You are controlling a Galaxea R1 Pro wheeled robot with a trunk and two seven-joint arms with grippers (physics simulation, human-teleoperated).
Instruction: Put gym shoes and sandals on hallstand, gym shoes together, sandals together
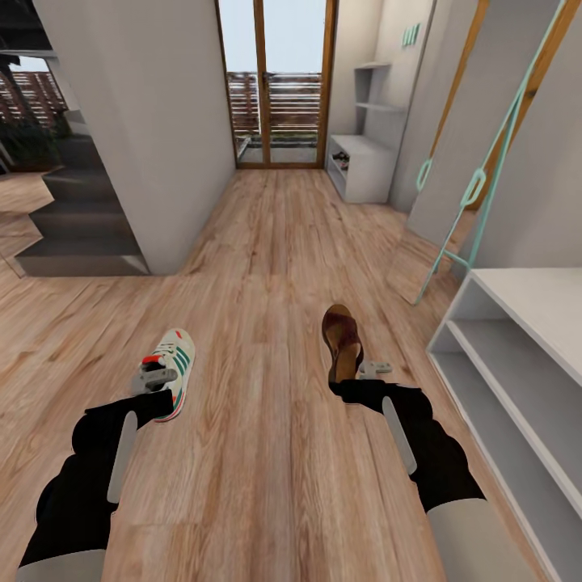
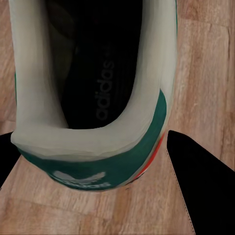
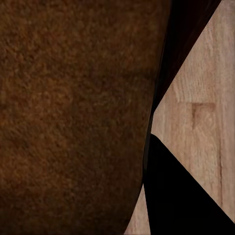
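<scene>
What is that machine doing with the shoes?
It is tidying shoes. Its left gripper is at the heel of a white and green gym shoe, and its right gripper is at a brown sandal. Whether it grips either shoe, or has either clear of the wooden corridor floor, is unclear. A pale shelf unit stands at its right.

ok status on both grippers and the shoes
Left gripper at gym shoe heel, grip unclear. Right gripper at sandal, grip unclear. Can't tell if either shoe is clear of corridor floor.

One gym shoe (image 1: 170,365), one sandal (image 1: 341,339) — two hands, left (image 1: 155,378) and right (image 1: 368,370).
</scene>
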